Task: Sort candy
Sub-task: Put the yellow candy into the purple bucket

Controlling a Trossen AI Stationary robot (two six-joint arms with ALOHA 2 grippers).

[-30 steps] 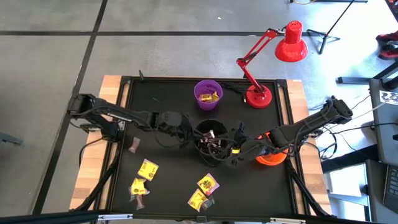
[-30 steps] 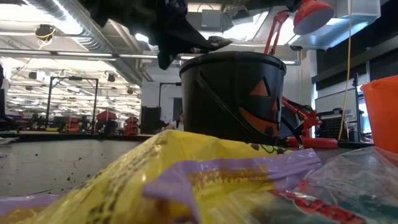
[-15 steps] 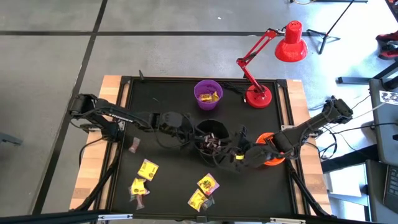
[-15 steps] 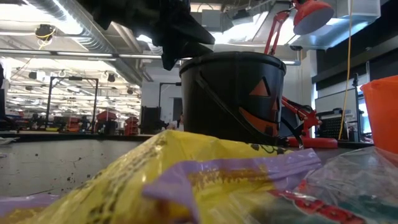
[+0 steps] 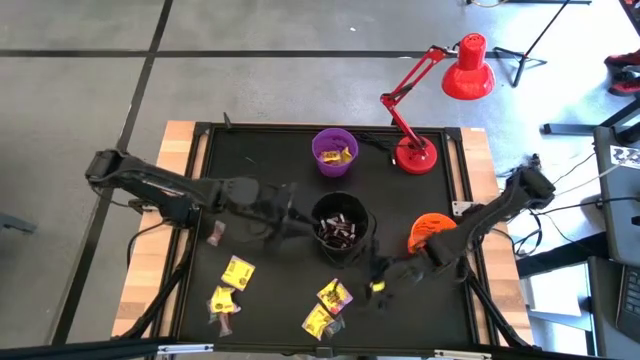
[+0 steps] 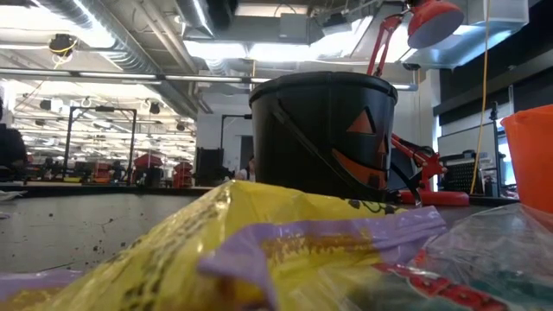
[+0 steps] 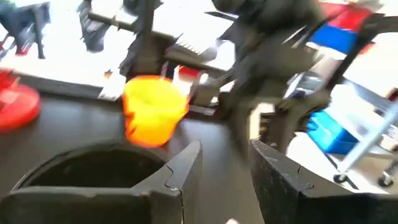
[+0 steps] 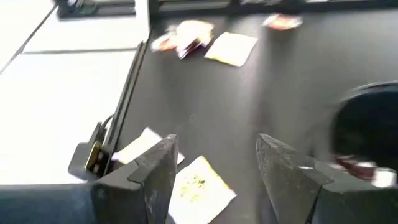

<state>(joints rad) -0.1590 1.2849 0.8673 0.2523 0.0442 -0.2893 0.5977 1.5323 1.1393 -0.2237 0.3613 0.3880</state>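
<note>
While sorting: left end effector [image 5: 283,215] just beside black bowl [image 5: 340,228], fingers parted, empty; right end effector [image 5: 385,280] spread above loose candy [image 5: 328,306] on bench [image 5: 270,165], likely for pickup.

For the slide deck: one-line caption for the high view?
Left gripper beside the black bowl, right gripper open above loose candy.

— Where is the candy [image 5: 237,272] lying?

— Loose yellow wrapped pieces lie flat on the dark worktop [image 5: 270,290] near its front edge, in two clusters, left and centre, with a few reddish ones beside them.

— Any already in bowls?

— Dark pieces fill the black bowl [image 5: 341,227]; a yellow one sits in the purple bowl [image 5: 334,152].
</note>
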